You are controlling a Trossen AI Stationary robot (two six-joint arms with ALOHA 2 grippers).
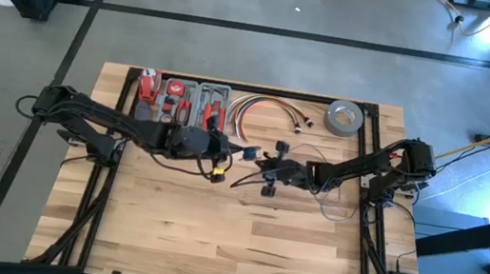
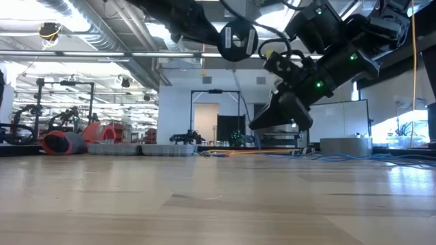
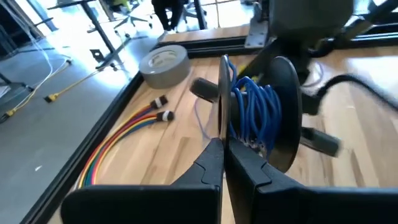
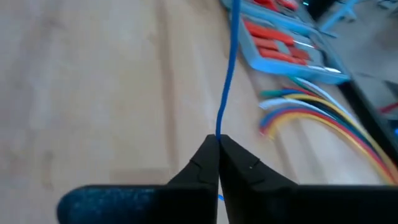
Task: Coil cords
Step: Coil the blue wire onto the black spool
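Two grippers meet near the table's middle. We see the left gripper [image 3: 222,155] clamped on the edge of a black spool [image 3: 273,112] wound with blue wire [image 3: 255,109], the spool standing on edge with its discs upright. Our right gripper [image 4: 217,146] is pinched shut on the same blue wire, which runs straight away from its fingertips toward the tool tray [image 4: 292,43] holding red-handled tools. Coloured cables [image 1: 263,111] and a grey tape roll [image 1: 345,118] lie along the far edge.
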